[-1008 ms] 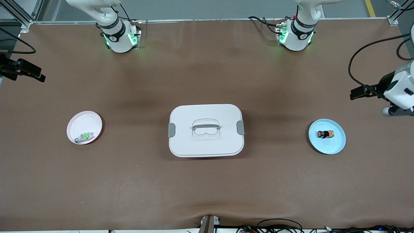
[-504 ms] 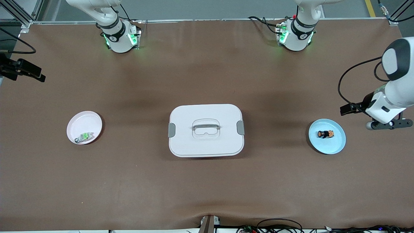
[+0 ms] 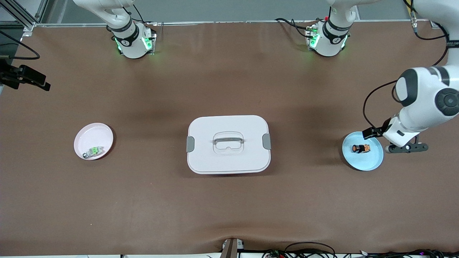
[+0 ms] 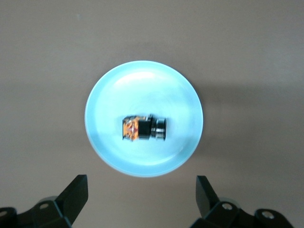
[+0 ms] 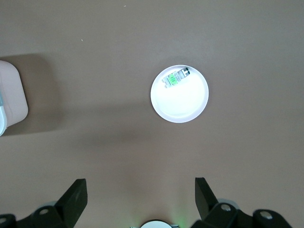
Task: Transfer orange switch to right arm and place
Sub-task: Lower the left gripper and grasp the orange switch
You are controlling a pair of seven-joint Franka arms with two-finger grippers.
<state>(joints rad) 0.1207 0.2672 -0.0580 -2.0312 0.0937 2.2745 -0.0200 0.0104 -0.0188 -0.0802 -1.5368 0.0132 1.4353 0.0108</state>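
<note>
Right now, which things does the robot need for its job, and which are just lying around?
For the job:
orange switch, lying on the blue plate
left claw, open, over that plate
right claw, open, waiting high above the table

Just lying about:
green switch on the pink plate
white box, lid on, mid-table

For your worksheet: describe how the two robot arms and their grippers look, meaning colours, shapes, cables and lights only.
Both arms are glossy white with rounded joints, black bands and dark grey caps. The left arm trails a black cable to its wrist. Both bases glow green. The left gripper and right gripper have black angular fingers with bolt holes.
</note>
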